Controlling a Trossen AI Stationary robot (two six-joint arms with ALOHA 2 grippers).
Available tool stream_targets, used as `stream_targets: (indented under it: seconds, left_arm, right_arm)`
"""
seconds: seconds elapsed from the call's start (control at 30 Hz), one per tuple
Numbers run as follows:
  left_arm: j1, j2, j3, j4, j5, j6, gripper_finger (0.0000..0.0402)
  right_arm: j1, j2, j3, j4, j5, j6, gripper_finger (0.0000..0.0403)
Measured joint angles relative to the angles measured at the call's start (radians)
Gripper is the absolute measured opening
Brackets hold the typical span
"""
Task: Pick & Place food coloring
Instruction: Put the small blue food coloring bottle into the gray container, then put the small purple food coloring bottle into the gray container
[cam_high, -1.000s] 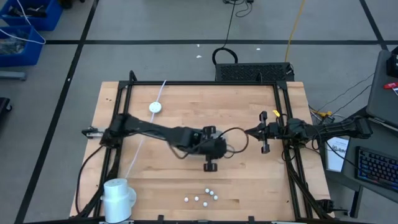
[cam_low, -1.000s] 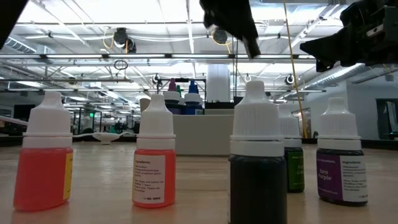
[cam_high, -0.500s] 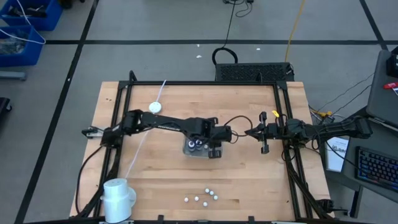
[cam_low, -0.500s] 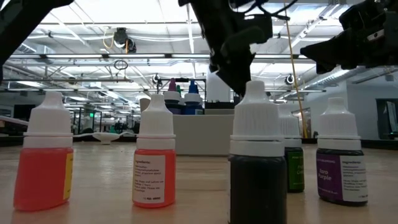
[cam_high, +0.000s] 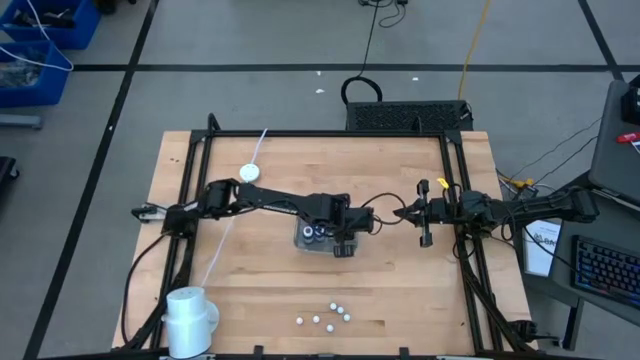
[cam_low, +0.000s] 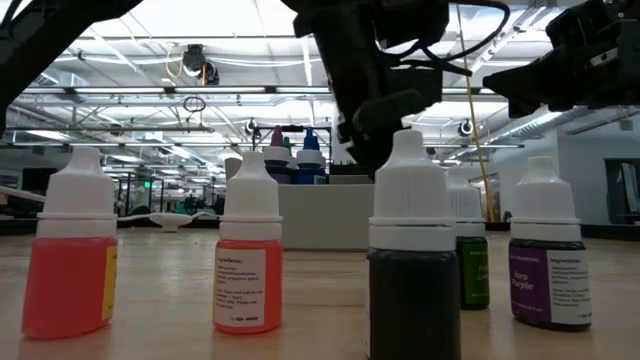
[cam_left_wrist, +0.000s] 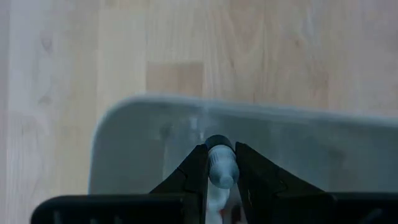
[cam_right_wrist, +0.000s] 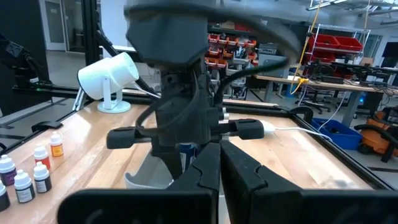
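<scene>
My left gripper (cam_high: 322, 236) hangs over the grey tray (cam_high: 303, 243) at the table's middle, shut on a small food coloring bottle (cam_left_wrist: 221, 167) with a bluish end. In the left wrist view the tray (cam_left_wrist: 137, 143) lies right below the bottle. Several more bottles (cam_high: 325, 314) with white caps stand upright on the wood near the front edge. In the low view they are orange-red (cam_low: 70, 255), orange (cam_low: 248, 255), dark (cam_low: 415, 270), green (cam_low: 472, 262) and purple (cam_low: 547, 262). My right gripper (cam_high: 402, 212) waits shut at the right, pointing level toward the tray. My left gripper pinches the little bottle's sides (cam_left_wrist: 211, 169) between its two fingers, coming steeply from above and slanting toward the table's right. The bluish rounded end (cam_left_wrist: 221, 155) sticks out past the fingertips. The bottle hangs clear, above the tray's floor.
A white lamp-like cylinder (cam_high: 190, 318) stands at the front left corner. A white disc (cam_high: 249, 172) with a white cord lies at the far left. Black frame rails (cam_high: 320, 135) run along the table's sides. Bare wood lies between tray and bottle group.
My left gripper has swung from nearer the front toward the table's far edge and come down over the grey tray, still shut on the bottle. The tray, hidden under the arm a second ago, now shows beneath it. The standing bottles have not moved.
</scene>
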Motion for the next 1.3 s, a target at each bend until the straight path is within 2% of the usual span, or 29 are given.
stream_targets:
  seconds: [0.47,0.7,0.83,1.03,1.13,1.3]
  left_arm:
    - [0.000,0.010,0.000,0.009,-0.004,0.013,0.0068]
    - [0.000,0.010,0.000,0.044,-0.002,0.013,0.0100]
    - [0.000,0.010,0.000,0.057,0.035,0.026,0.0118]
    - [0.000,0.008,0.000,0.057,0.031,0.040,0.0126]
    - [-0.002,-0.025,0.000,0.025,0.031,0.075,0.0126]
    - [-0.013,-0.154,0.000,-0.081,0.027,0.099,0.0126]
  right_arm:
    - [0.000,0.000,0.000,0.000,0.000,0.000,0.0004]
    - [0.000,0.000,0.000,0.000,0.000,0.000,0.0004]
    - [0.000,0.000,0.000,0.000,0.000,0.000,0.0004]
    - [0.000,0.000,0.000,0.000,0.000,0.000,0.0004]
    - [0.000,0.000,0.000,0.000,0.000,0.001,0.0004]
    - [0.000,0.000,0.000,-0.001,0.000,0.004,0.0004]
